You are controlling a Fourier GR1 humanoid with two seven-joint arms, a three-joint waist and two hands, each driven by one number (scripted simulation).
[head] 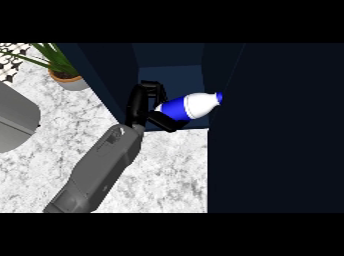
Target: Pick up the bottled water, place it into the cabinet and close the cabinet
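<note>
The bottle (188, 106), white with a blue band round its middle, is held at the mouth of the dark blue cabinet (171, 75), in the open gap between the cabinet's left wall and a broad dark panel (286, 130) by which the whole right side of the view is filled; whether that panel is the door cannot be told. The bottle is tipped on its side, with its cap pointed to the right and slightly far, just beside the panel's edge, and its base turned left toward the left hand (138, 107). The hand is seen closed round the bottle's base end: the fingers (151, 87) are curled over it from the far side and the thumb (164, 122) is pressed in from the near side, so that the bottle sticks out to the right of the hand. The grey forearm is stretched in from the lower left across the white marbled tabletop (167, 165). A potted plant (60, 70) is set at the far left, and a grey box (5, 120) is seen at the left edge.
</note>
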